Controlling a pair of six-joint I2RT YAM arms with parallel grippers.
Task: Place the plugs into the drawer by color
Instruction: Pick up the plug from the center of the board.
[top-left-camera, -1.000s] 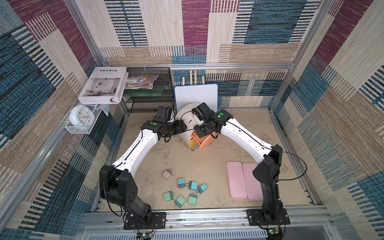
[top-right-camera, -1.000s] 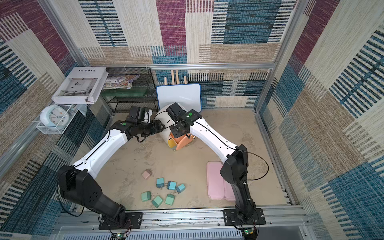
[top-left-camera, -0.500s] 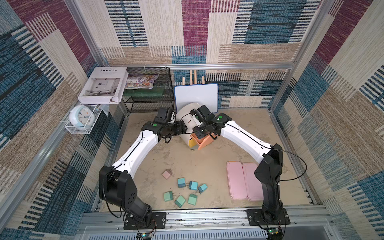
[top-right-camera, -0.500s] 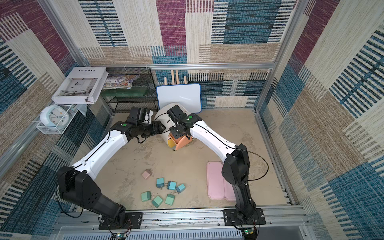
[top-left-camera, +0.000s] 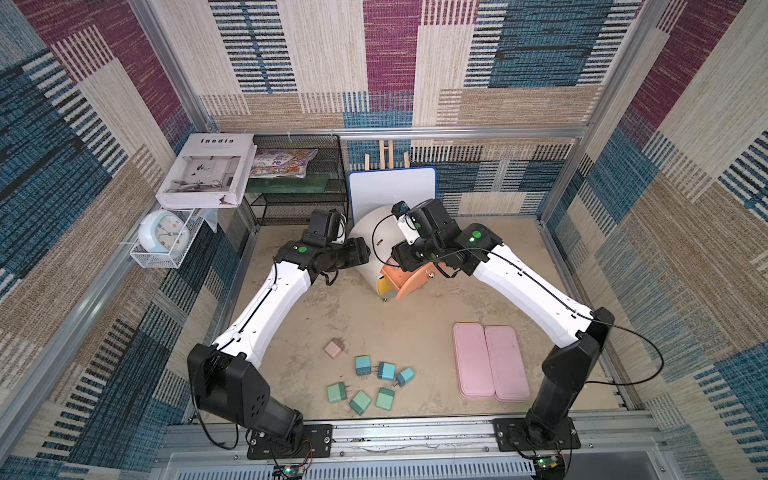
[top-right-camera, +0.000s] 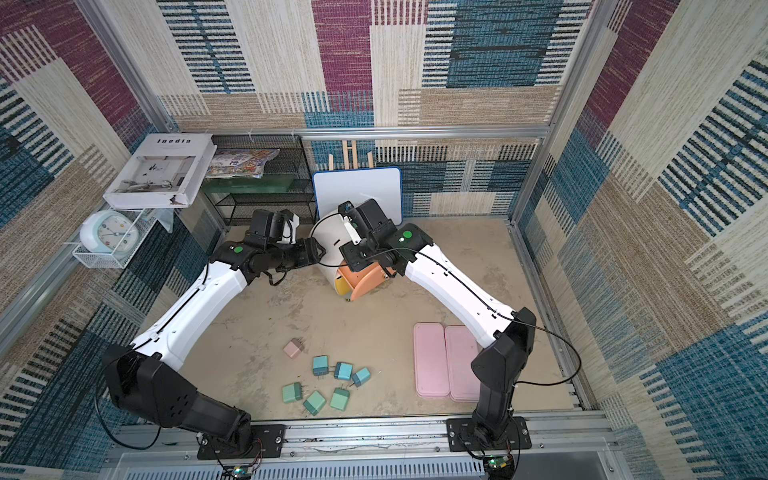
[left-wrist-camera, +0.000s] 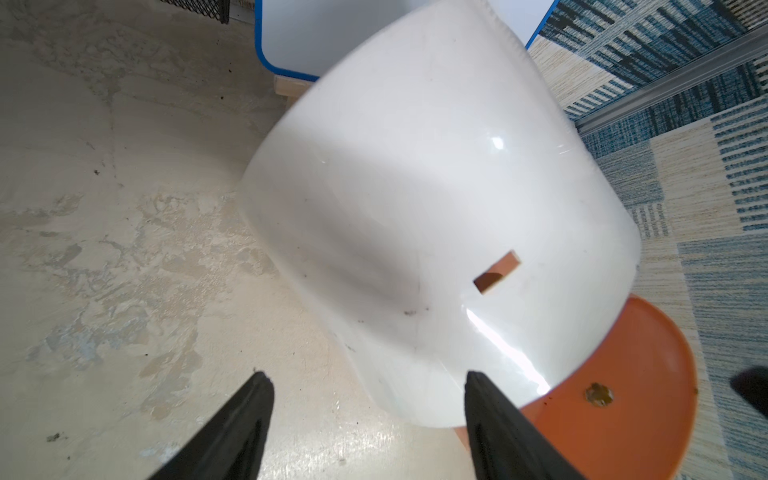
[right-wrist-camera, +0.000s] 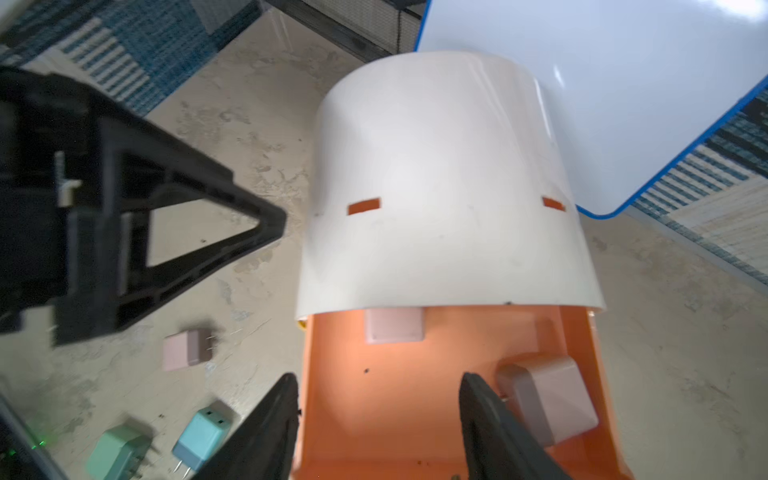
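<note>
1. Two pink plugs (right-wrist-camera: 548, 399) lie in open orange drawer (top-left-camera: 415, 279).
2. Outside: one pink plug (top-left-camera: 333, 348), three blue plugs (top-left-camera: 386, 370), three green plugs (top-left-camera: 360, 402) left.
3. Right gripper (right-wrist-camera: 378, 376) above drawer, fingers wide, empty.
4. Left gripper (left-wrist-camera: 368, 376) beside cabinet (left-wrist-camera: 415, 187), fingers apart, empty.

This is a small robot test booth, like in a lab. A left arm (top-left-camera: 266, 307) and a right arm (top-left-camera: 532, 299) are bolted to a metal rail (top-left-camera: 415, 434) in front of the drawer cabinet (top-left-camera: 372, 270), and metal bars (top-left-camera: 457, 132) hold patchy cloth walls (top-left-camera: 390, 62) all around it. Behind the cabinet are a whiteboard (top-left-camera: 392, 187) and a wire shelf (top-left-camera: 299, 203), and off to its side a book (top-left-camera: 208, 170) and a clock (top-left-camera: 163, 236)
</note>
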